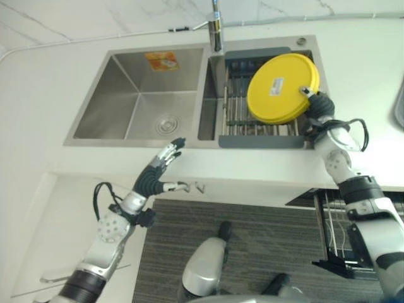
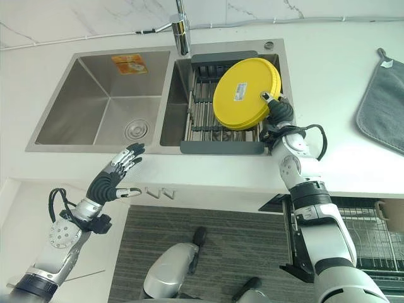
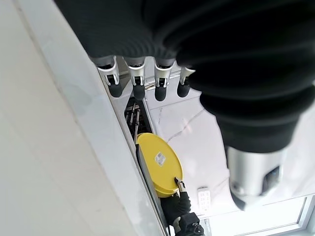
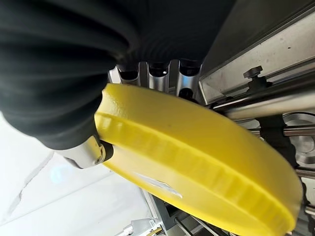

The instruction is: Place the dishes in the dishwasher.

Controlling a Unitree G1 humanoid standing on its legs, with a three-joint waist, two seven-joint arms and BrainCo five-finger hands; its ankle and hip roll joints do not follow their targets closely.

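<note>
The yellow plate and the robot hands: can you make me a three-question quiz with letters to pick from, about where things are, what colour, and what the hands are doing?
1. Where is the round yellow plate?
A. over the metal dish rack in the sink's right basin
B. in the bare left basin
C. on the floor

2. What colour is the cloth on the white counter?
A. red
B. grey
C. green

3. What is the left robot hand doing?
A. holding a cup
B. pinching the plate
C. open, holding nothing

Answers: 1 A, the plate sits tilted above the rack. 2 B, it looks grey. 3 C, its fingers are straight, while the right robot hand pinches the plate's rim.
</note>
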